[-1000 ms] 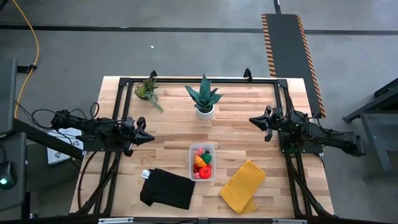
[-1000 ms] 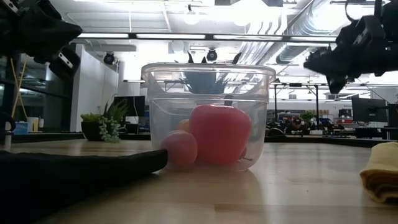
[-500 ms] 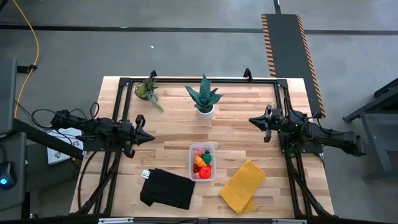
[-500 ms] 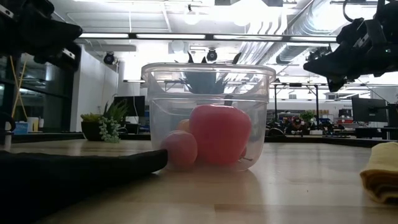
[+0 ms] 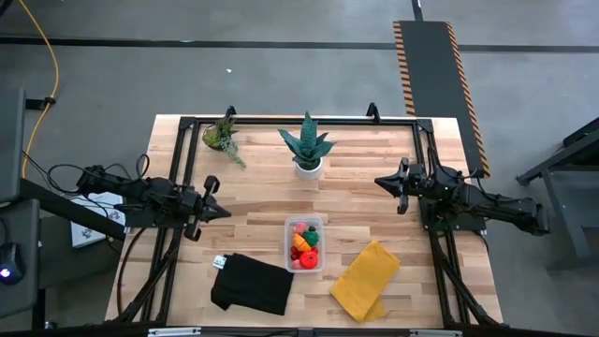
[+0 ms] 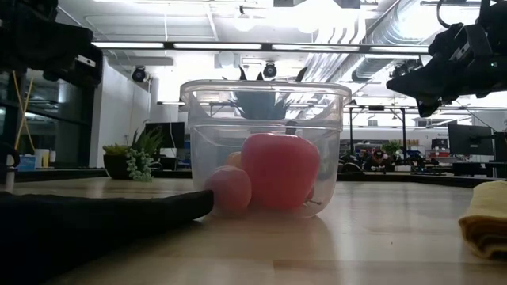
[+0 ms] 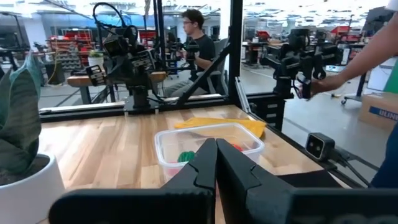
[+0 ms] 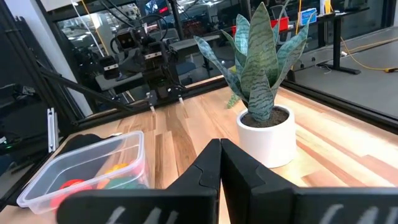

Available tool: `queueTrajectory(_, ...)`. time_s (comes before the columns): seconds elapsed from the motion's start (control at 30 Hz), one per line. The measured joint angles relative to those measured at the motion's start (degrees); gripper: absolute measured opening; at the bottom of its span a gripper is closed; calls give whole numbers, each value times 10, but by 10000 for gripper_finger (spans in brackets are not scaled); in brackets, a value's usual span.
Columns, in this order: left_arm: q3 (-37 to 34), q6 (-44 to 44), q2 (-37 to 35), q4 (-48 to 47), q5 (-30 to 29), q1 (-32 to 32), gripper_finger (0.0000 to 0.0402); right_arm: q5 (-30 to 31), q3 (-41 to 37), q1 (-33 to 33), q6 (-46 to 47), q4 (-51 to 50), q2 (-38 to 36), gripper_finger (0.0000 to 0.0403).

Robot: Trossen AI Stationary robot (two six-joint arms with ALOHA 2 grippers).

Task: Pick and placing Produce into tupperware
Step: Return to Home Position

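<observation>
Wooden table (image 5: pixel 262 201) bears the tupperware (image 5: pixel 289 248), long axis toward the plant (image 5: pixel 307 145).

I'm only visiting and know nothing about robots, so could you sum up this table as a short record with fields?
Container: tupperware, table's front middle, between black cloth and yellow cloth
Contents: produce, red, orange, green and pink pieces
Left pincer: shut, empty, over the table's left side
Right pincer: shut, empty, over the table's right side
Far side: large potted plant, small potted plant
</observation>
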Motion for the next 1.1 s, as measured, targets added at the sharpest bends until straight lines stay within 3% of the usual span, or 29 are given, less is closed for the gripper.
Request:
queueTrajectory(0.47,0,0,0,-4,19,0,1,0,0,0,0,0,0,0)
queueTrajectory(0.7,0,50,0,3,58,0,1,0,0,0,0,0,0,0)
queueTrajectory(1.1,0,30,0,2,51,0,1,0,0,0,0,0,0,0)
